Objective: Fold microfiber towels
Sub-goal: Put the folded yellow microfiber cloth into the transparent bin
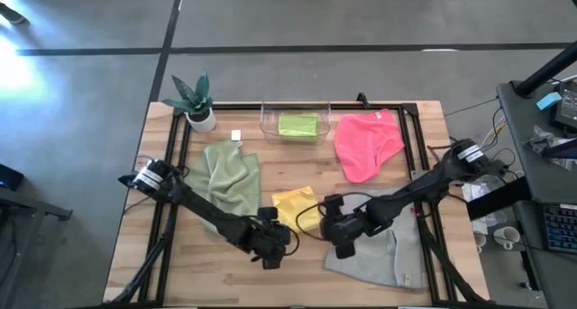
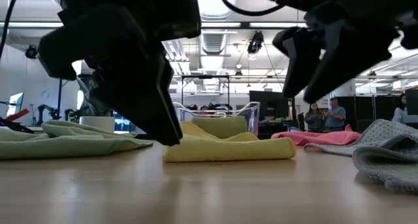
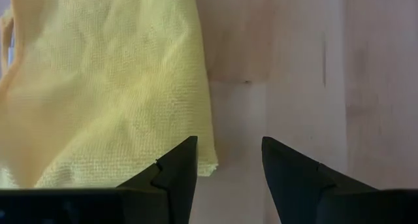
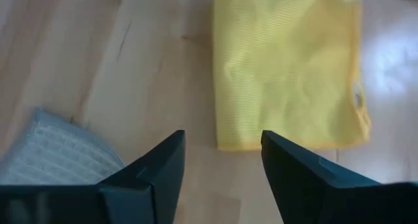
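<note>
A folded yellow towel (image 1: 296, 208) (image 2: 228, 145) lies flat on the wooden table, near its middle. My left gripper (image 1: 281, 237) (image 3: 226, 152) is open and low at the towel's near left corner (image 3: 208, 164). My right gripper (image 1: 332, 226) (image 4: 222, 145) is open and hangs above the bare wood, between the yellow towel (image 4: 287, 67) and the grey towel (image 4: 59, 155). A sage green towel (image 1: 225, 181) lies crumpled at the left. A hot pink towel (image 1: 365, 142) is at the far right. The grey towel (image 1: 379, 253) lies at the near right. My left gripper comes down at a slant, one fingertip (image 2: 168, 136) standing low beside the yellow towel's left end. Whether it touches the cloth I cannot tell. Nothing lies between its fingers.
A clear plastic bin (image 1: 267, 120) at the far edge holds a folded lime green towel (image 1: 297, 126). A potted plant (image 1: 194, 102) stands at the far left corner. Bare wood shows along the near edge in front of the yellow towel. People stand far off in the room.
</note>
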`<state>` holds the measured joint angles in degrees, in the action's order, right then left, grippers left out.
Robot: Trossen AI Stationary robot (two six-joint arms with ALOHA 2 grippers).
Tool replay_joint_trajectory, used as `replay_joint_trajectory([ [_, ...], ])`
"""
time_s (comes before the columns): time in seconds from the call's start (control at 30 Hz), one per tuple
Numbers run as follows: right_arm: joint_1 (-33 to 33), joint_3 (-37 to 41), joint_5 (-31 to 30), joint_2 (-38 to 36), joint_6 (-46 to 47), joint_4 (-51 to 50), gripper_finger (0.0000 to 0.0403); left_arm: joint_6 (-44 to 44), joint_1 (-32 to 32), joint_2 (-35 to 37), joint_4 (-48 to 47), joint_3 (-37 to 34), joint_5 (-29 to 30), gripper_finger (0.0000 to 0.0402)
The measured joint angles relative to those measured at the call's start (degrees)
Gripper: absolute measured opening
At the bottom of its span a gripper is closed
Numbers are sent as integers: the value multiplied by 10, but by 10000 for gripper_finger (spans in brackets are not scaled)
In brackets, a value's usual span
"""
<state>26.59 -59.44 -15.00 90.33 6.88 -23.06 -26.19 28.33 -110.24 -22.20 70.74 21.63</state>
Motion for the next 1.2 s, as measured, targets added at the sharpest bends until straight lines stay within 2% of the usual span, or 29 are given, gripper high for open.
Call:
replay_joint_trajectory([
  [0.17, -2, -27, 0, 54, -57, -2, 194, 19, -6, -18, 3, 0, 4, 155],
  [0.4, -22, -52, 0, 99, -62, -6, 194, 21, -8, -28, 7, 0, 14, 155],
  [0.87, -63, -51, 34, 135, -52, -2, 194, 33, -10, -13, 3, 15, 55, 155],
  [1.2, -68, -51, 41, 138, -39, 0, 194, 107, -27, -36, 5, 5, 63, 155],
])
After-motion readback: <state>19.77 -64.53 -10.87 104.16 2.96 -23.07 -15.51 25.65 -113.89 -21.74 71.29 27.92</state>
